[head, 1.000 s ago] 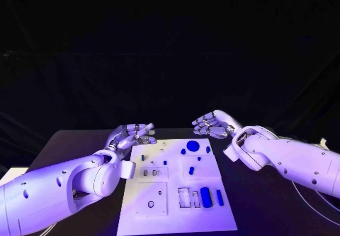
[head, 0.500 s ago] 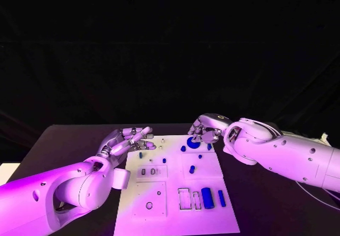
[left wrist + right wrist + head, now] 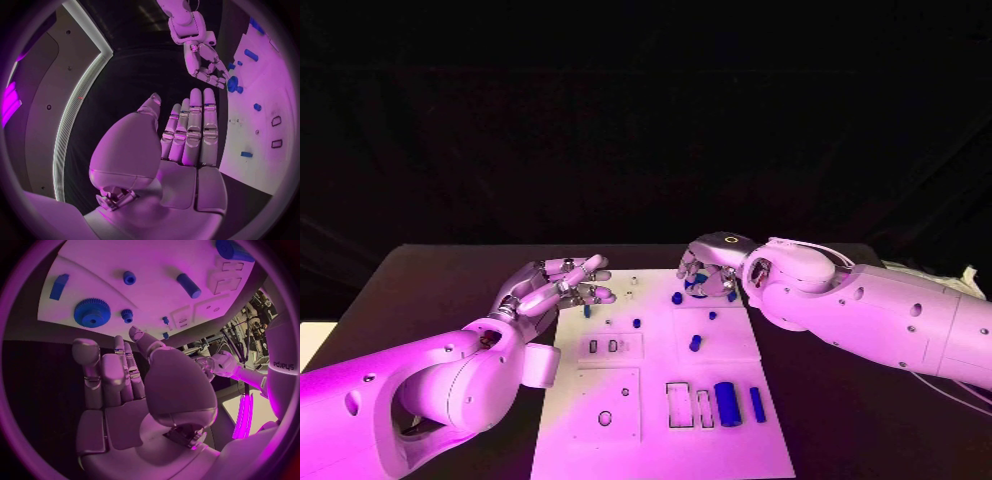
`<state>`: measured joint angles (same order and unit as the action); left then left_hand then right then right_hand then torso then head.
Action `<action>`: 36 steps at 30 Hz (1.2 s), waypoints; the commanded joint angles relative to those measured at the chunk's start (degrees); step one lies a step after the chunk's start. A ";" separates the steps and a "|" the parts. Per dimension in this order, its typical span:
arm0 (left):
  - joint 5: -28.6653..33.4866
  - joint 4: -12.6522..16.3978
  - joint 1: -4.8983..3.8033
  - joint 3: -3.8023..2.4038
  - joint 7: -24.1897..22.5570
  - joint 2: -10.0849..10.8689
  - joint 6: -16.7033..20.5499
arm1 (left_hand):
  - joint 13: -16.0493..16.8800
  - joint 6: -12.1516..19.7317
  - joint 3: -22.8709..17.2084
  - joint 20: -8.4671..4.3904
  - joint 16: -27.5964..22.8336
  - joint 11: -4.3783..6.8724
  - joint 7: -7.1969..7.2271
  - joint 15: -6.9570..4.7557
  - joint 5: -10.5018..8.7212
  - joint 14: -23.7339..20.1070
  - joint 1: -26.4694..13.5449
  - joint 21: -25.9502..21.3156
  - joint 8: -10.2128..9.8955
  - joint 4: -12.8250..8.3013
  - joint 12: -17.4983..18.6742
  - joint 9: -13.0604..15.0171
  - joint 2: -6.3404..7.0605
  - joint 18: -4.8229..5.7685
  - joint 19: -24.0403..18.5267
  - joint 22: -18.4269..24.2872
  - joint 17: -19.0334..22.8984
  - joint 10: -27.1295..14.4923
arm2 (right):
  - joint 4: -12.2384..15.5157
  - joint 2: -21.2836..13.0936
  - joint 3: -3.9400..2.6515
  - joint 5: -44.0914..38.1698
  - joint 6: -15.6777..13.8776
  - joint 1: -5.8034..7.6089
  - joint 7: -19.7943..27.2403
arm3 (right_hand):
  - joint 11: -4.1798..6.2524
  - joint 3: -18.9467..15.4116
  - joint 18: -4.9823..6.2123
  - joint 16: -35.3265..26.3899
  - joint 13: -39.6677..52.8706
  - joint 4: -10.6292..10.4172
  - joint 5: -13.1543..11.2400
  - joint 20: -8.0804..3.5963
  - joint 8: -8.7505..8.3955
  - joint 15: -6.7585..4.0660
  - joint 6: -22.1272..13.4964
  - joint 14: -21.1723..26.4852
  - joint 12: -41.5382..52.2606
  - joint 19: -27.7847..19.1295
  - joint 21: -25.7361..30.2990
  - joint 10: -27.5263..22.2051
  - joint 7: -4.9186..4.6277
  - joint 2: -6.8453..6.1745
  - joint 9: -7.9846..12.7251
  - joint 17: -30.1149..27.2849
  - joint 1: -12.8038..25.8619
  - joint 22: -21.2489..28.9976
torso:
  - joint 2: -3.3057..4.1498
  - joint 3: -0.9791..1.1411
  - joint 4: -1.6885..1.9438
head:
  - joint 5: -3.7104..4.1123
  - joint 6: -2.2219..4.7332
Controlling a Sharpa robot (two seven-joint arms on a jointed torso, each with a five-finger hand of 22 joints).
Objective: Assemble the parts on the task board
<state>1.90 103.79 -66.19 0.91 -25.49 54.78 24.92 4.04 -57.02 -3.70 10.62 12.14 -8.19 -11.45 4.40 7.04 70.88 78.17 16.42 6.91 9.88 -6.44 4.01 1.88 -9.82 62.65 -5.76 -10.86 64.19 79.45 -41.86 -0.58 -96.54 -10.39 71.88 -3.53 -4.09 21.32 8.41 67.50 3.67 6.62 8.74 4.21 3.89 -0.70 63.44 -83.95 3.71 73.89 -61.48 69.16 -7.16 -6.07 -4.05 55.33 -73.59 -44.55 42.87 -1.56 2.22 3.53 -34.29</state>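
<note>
The white task board (image 3: 646, 445) lies in the middle of the black table. My right hand (image 3: 708, 268) hovers over the board's far edge, fingers pointing down and holding nothing. Just ahead of its fingertips (image 3: 85, 347) lies a large blue gear (image 3: 92, 312) with a small blue gear (image 3: 127, 315) beside it. My left hand (image 3: 564, 283) floats over the board's far left corner, fingers straight and close together (image 3: 190, 130), empty. From the left wrist, the right hand (image 3: 205, 64) stands right above the large gear (image 3: 233, 83).
Small blue pegs (image 3: 694, 343) dot the board's middle. A thick blue cylinder (image 3: 727, 403) and a thin blue bar (image 3: 756, 403) lie beside outlined slots (image 3: 678, 405) near the front. Bare black table (image 3: 430, 275) lies to either side.
My right hand has come down and leftward from beyond the board's far right corner to just over the large gear. The left hand has hardly moved. The camera has shifted.
</note>
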 commanded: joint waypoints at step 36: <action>1.33 0.08 -0.32 -0.07 0.04 0.30 -0.78 | -0.14 0.21 0.40 0.13 -0.58 -0.06 -0.37 0.29 -0.22 -0.26 -0.53 -0.52 -0.55 0.01 0.69 -0.12 -0.15 -0.66 0.30 0.18 -0.32 -0.60 | -3.23 3.39 0.22 -4.09 7.53 -0.06 0.79 | -0.03 2.31 -1.83 7.17 0.06 -3.64 -0.81 0.88 0.22 0.52 0.50 -3.03 0.05 0.60 -8.33 0.12 0.14 -0.41 -0.38 7.78 -1.72 -9.81 | 2.26 -0.35 1.02 | 0.40 0.20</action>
<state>3.08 103.85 -66.40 0.90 -25.26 55.11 24.93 3.99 -57.01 -3.70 10.62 11.90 -8.39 -11.45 4.41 7.04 70.87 78.17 16.18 6.71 9.89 -5.94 3.98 1.89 -9.81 62.64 -5.63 -11.13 63.98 76.29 -38.55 -0.43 -99.76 -4.83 71.91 -3.28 -4.18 23.49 7.52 74.43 3.64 3.13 8.18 5.12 3.90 -0.31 63.63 -83.92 3.71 74.00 -69.64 68.82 -7.00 -6.55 -4.37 62.96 -74.74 -54.19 45.02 -1.89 3.23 3.88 -34.19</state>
